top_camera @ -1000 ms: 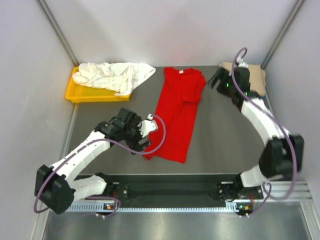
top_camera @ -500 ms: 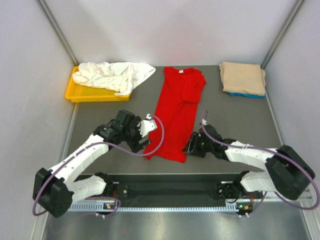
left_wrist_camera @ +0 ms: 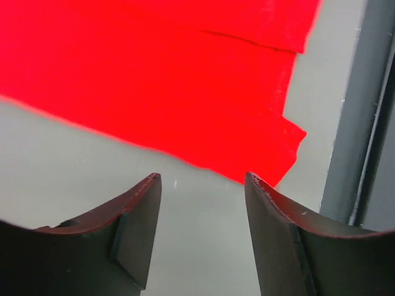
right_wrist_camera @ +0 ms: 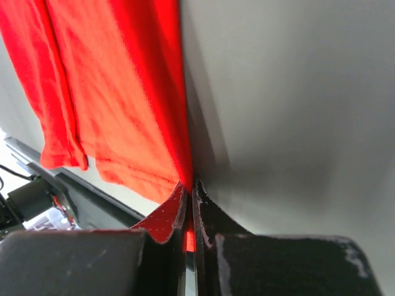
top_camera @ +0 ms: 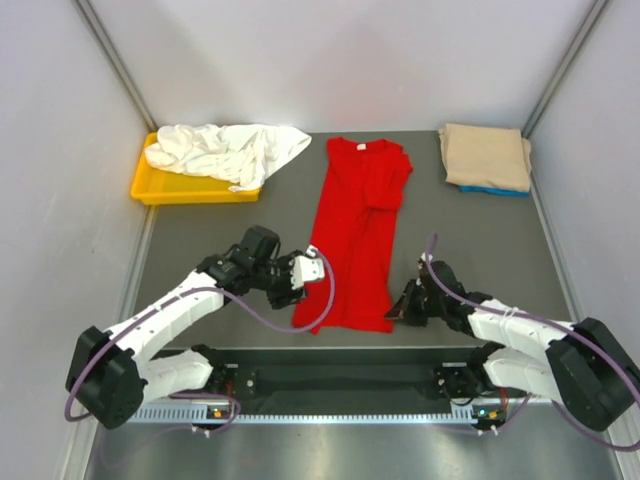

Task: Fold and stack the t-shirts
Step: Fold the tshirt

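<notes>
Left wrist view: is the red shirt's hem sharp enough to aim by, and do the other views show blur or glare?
Left wrist view: the bright red cloth t-shirt is oversaturated, its near edge smeared, its corner crisper. Right wrist view: cloth slightly soft, a dark shadow on the grey table beside the hem. Top external view: evenly lit, sharp, no glare.

Bright, even overhead light; shadows on the matte grey table (top_camera: pixel 470 240) are faint. In the left wrist view the bright red cloth t-shirt (left_wrist_camera: pixel 185 80) looks oversaturated, its edges blurred, the near black fingers (left_wrist_camera: pixel 133 240) soft.
</notes>
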Controlling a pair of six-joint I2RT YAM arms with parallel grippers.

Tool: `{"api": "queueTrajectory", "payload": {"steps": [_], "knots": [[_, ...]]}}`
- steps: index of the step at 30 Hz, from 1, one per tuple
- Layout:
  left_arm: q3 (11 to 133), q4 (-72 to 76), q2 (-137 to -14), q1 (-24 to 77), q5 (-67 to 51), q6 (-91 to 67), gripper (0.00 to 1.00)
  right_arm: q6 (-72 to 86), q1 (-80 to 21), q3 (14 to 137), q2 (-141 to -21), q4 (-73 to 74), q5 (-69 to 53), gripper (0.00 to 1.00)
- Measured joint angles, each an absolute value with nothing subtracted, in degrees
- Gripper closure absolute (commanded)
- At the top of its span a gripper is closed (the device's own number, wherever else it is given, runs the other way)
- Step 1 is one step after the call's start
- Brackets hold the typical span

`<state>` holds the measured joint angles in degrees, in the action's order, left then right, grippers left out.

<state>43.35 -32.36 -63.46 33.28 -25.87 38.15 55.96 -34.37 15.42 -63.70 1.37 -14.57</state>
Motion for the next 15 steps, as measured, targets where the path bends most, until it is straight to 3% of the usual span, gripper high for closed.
{"api": "queueTrajectory", "payload": {"steps": [5,10,14,15], "knots": [[41.04,-28.95,-65.78,40.05,-25.39,48.16,0.23,51.0,-29.3,16.93,-63.57,6.2,-17.39,1.0],[38.11,-28.03,-66.17,44.66,-22.13,59.31,0.17,45.54,-25.65,19.4,-63.99,12.16,-18.31,0.99],[34.3,-26.94,-66.15,47.88,-20.62,66.08,0.14,43.4,-24.1,19.99,-64.03,13.72,-20.16,0.6],[33.12,-26.52,-66.13,48.49,-20.49,67.51,0.13,43.51,-24.03,20.01,-64.03,13.21,-21.1,0.55]]}}
